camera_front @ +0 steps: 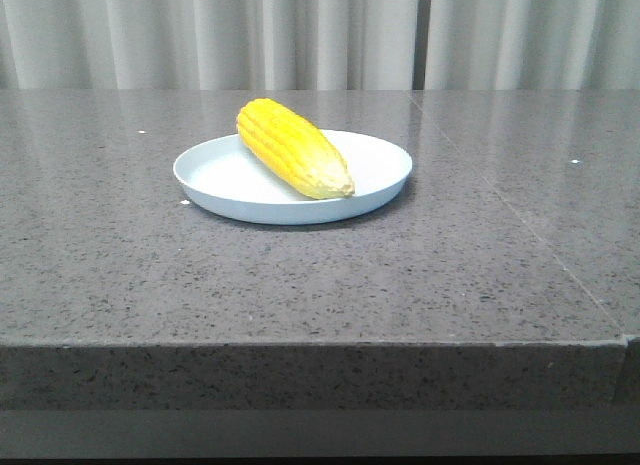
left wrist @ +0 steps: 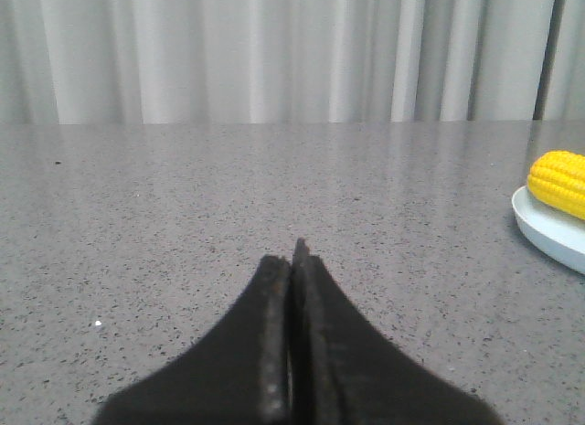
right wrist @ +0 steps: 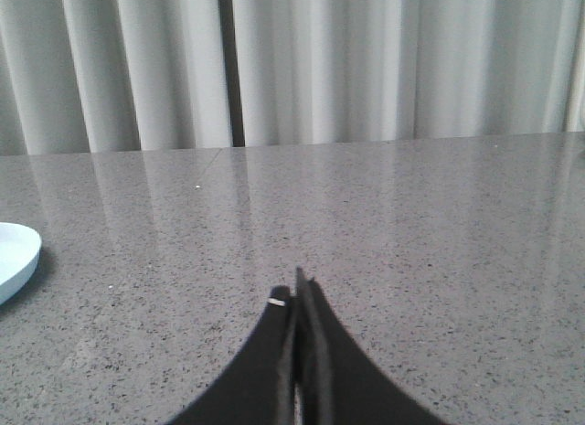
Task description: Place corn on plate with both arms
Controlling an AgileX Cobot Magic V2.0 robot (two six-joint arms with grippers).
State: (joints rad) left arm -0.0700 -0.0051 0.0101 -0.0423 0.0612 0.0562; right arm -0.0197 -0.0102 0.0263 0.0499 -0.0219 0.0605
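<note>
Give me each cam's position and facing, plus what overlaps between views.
Front: sits low at the near table edge, faces forward across the table to the curtain; the corn lies on the plate; no robot parts show.
Left wrist: low over the table, facing the curtain; the shut left tool shows, corn and plate at the frame edge.
Right wrist: same pose; the shut right tool shows, and a sliver of plate.
Shared: plate, table and curtain in all three; corn in front and left wrist.
</note>
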